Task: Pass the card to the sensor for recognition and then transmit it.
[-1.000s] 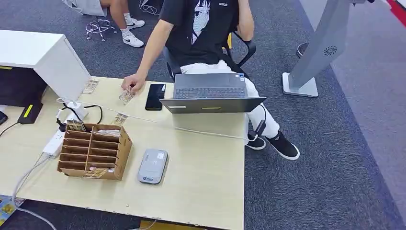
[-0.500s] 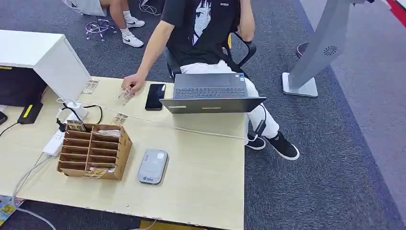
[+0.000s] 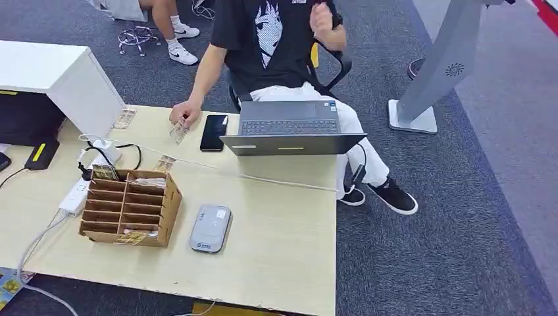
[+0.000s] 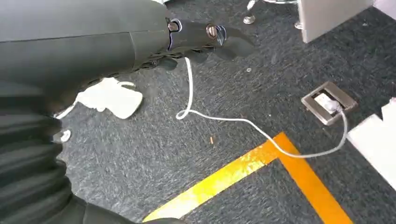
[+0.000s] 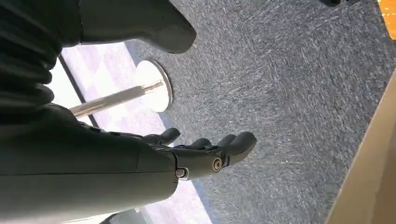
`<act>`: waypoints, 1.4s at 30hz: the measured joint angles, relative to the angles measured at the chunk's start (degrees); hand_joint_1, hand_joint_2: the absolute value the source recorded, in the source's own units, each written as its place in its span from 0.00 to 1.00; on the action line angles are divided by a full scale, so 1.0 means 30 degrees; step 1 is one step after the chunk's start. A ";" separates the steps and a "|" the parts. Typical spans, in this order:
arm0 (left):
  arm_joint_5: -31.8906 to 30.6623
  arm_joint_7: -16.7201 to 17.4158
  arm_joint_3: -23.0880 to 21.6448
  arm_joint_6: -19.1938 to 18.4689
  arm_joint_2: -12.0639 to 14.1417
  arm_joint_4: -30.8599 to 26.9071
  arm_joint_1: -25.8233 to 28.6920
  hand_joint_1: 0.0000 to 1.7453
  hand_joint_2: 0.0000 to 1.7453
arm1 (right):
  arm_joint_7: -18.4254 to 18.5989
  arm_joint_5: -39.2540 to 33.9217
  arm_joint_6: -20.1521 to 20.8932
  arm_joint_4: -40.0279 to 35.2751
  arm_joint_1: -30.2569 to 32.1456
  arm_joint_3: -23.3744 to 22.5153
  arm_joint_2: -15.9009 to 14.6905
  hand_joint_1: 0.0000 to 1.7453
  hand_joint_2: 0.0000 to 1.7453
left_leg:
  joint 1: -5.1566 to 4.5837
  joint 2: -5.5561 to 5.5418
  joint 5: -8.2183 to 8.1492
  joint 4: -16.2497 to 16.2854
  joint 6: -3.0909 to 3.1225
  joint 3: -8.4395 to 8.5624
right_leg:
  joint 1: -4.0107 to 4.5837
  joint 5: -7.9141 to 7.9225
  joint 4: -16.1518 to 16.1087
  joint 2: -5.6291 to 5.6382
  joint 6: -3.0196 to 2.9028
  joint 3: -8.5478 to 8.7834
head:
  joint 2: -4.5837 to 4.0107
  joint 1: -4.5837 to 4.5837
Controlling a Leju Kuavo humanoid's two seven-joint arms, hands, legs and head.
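- Grey carpet under both hanging arms; wooden table [image 3: 276, 224] well ahead of them.
- Left hand [image 4: 196, 39]: nothing held; finger spread cannot be told.
- Right hand [image 5: 205, 151]: fingers apart, slightly curled, nothing held.
- Card [image 3: 177, 131] lies far from both hands, under a person's hand [image 3: 184, 113]; another card [image 3: 105, 173] stands in the wooden organizer [image 3: 128, 207].
- Sensor [image 3: 210, 228] just beside organizer.
- Judgement: raise one hand, pinch organizer card by its exposed edge, keep it flat over sensor.

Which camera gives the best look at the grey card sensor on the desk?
The head view: the grey card sensor lies in full sight on the desk, beside the wooden organizer. The left wrist view looks at carpet and a cable; the right wrist view looks at carpet and the right hand.
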 joint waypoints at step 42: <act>0.7262 -0.4582 1.4892 -0.4211 -0.5486 0.0795 -0.2630 0.00 1.00 | -0.3345 -0.5602 -0.5158 0.0597 0.3317 -0.7082 -0.0889 0.00 1.00 | -0.0042 -0.0058 -0.0011 0.0024 0.0060 -0.0021 | -0.0035 0.0006 -0.0025 -0.0077 0.0034 0.0014 | 0.0000 0.0044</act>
